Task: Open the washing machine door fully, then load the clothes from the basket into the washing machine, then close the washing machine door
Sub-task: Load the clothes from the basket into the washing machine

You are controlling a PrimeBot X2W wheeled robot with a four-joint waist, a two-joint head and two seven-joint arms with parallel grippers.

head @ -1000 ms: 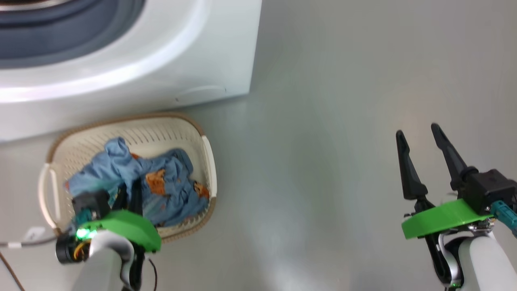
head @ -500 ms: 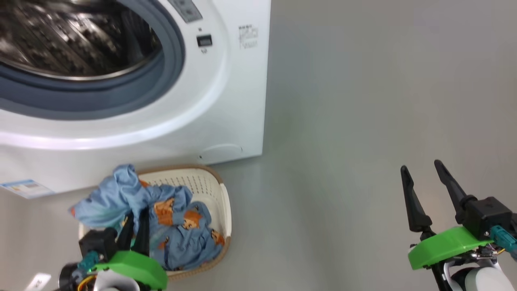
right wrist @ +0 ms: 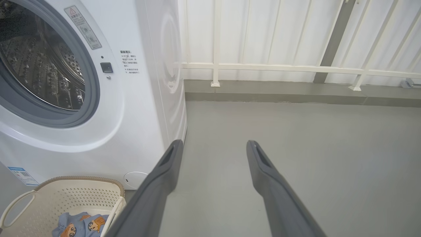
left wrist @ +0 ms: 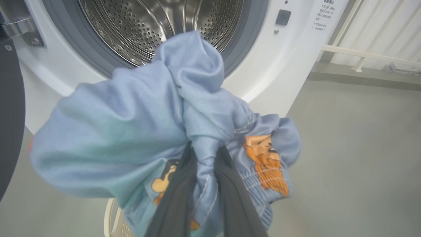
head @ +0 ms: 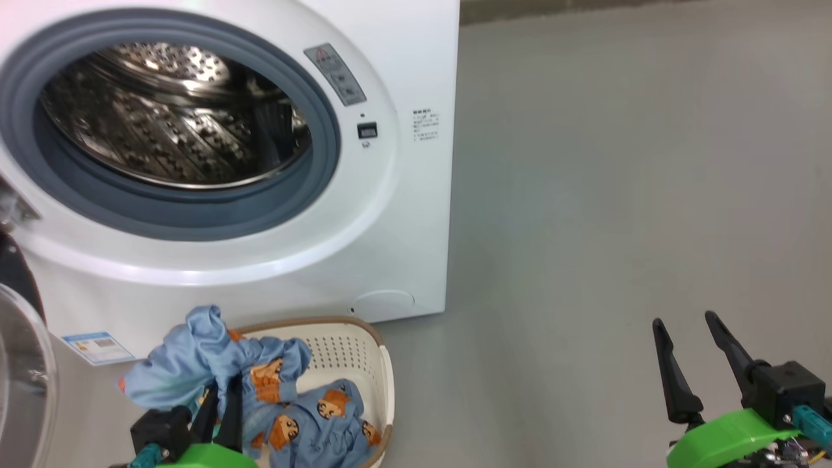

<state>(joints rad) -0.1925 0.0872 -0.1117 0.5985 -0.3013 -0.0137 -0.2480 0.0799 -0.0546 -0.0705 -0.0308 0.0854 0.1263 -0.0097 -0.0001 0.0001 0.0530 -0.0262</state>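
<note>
The white washing machine (head: 403, 214) stands with its steel drum (head: 175, 123) exposed. Its door (head: 23, 370), black rim around clear glass, hangs swung out at the left edge. My left gripper (head: 222, 388) is shut on the light-blue clothes (head: 195, 354), holding a bunched part above the cream basket (head: 370, 351) while the rest trails inside it. In the left wrist view the clothes (left wrist: 131, 115) bulge over my fingers (left wrist: 177, 197), in front of the drum (left wrist: 158, 23). My right gripper (head: 686, 322) is open above the floor, well to the right.
The grey floor (head: 617, 195) stretches to the right of the machine. A white railing (right wrist: 296, 67) and a low kerb run behind the machine in the right wrist view. The basket (right wrist: 75, 194) sits against the machine's front, below the drum opening.
The head camera has tilted up, bringing the drum opening and door edge into view. My left gripper has lifted the bunched clothes higher out of the basket. The right gripper stays open.
</note>
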